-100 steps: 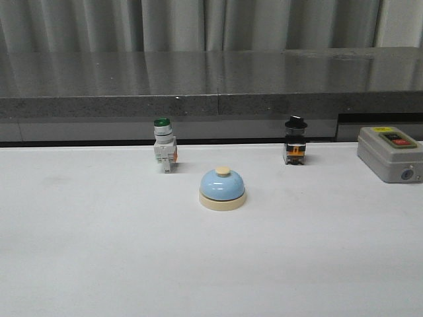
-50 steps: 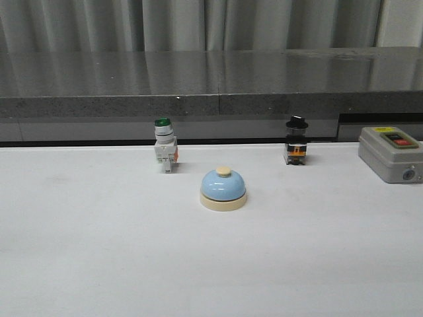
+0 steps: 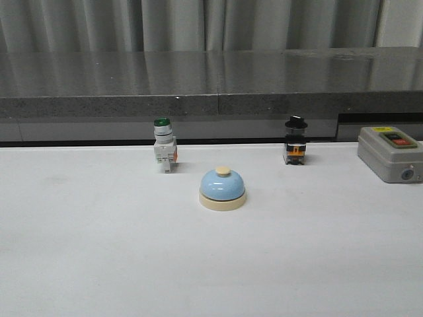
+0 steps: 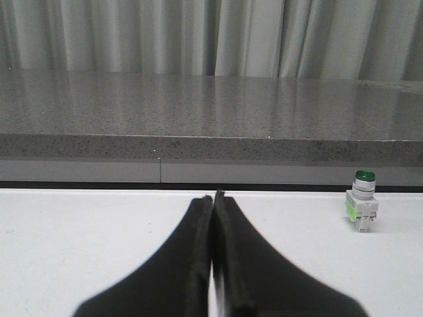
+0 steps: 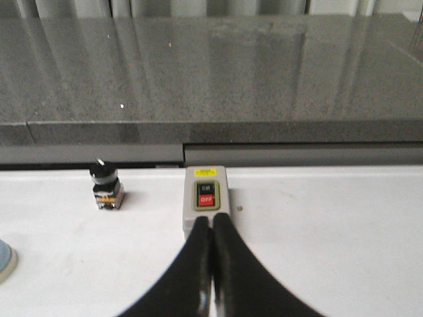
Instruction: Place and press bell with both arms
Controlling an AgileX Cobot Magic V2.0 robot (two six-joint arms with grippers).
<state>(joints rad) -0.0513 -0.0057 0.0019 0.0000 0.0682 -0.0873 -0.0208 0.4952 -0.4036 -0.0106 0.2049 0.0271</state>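
The bell point(image 3: 223, 188), a light-blue dome with a cream base and cream knob, stands upright on the white table point(image 3: 99, 251) near the middle in the front view. Its edge shows at the border of the right wrist view point(image 5: 4, 259). Neither arm shows in the front view. My left gripper point(image 4: 213, 198) is shut and empty, well above bare table, with the bell out of its view. My right gripper point(image 5: 211, 221) is shut and empty, its tips in front of the grey switch box point(image 5: 206, 198).
A green-capped white push-button switch point(image 3: 164, 145) stands left behind the bell, also in the left wrist view point(image 4: 361, 208). A black-knobbed switch point(image 3: 295, 141) stands right behind it, also in the right wrist view point(image 5: 106, 187). The grey ON/OFF box point(image 3: 390, 153) sits far right. A dark stone ledge point(image 3: 211, 92) runs along the back.
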